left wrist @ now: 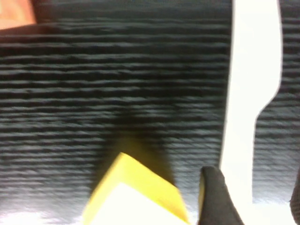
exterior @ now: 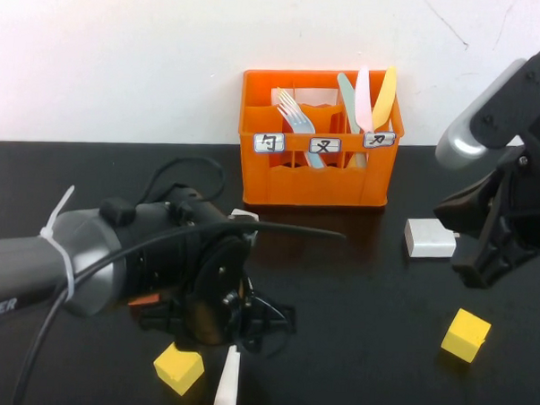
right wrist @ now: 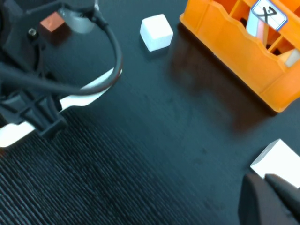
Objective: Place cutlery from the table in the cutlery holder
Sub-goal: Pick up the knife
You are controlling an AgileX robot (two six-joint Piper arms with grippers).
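High view: left gripper [exterior: 247, 323] low over the table [exterior: 353, 350] near the front edge, right at the whitish knife [exterior: 228, 384]; can't tell if its fingers are parted or clamped. Yellow cube [exterior: 178, 368] just beside it. Right gripper [exterior: 474, 256] hovers at the right near a white block [exterior: 429, 237]; state unclear. Cutlery holder [exterior: 316, 182] at the back, holding a pink knife [exterior: 363, 99].

Left wrist view: whitish knife [left wrist: 251, 103] flat on the table, one dark fingertip [left wrist: 216, 197] beside it.

Right wrist view: holder [right wrist: 234, 51], knife [right wrist: 70, 101] under the left arm.
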